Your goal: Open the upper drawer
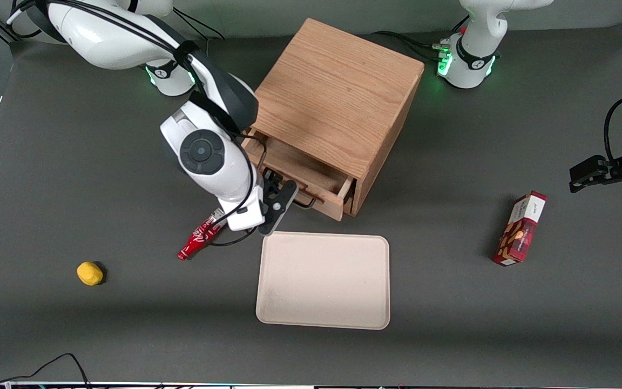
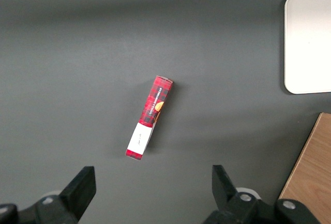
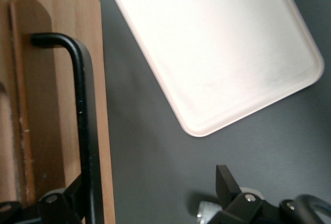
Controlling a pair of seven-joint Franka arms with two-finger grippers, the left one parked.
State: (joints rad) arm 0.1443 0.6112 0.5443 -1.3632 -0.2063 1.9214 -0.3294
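The oak cabinet (image 1: 332,92) stands mid-table. Its upper drawer (image 1: 311,175) is pulled partly out toward the front camera, and its light-wood inside shows. The lowermost drawer is hidden under it. My right gripper (image 1: 281,202) is at the drawer's front, by the black wire pull (image 1: 309,203). In the right wrist view the gripper (image 3: 150,182) is open wide. The pull (image 3: 81,105) runs along the drawer front (image 3: 62,79) and passes just inside one finger (image 3: 64,200). The other finger (image 3: 225,180) hangs over bare table.
A cream tray (image 1: 323,279) lies just in front of the open drawer, nearer the front camera, and shows in the right wrist view (image 3: 217,53). A red packet (image 1: 198,237) lies under my wrist. A yellow object (image 1: 89,273) lies toward the working arm's end. A red box (image 1: 521,228) lies toward the parked arm's end.
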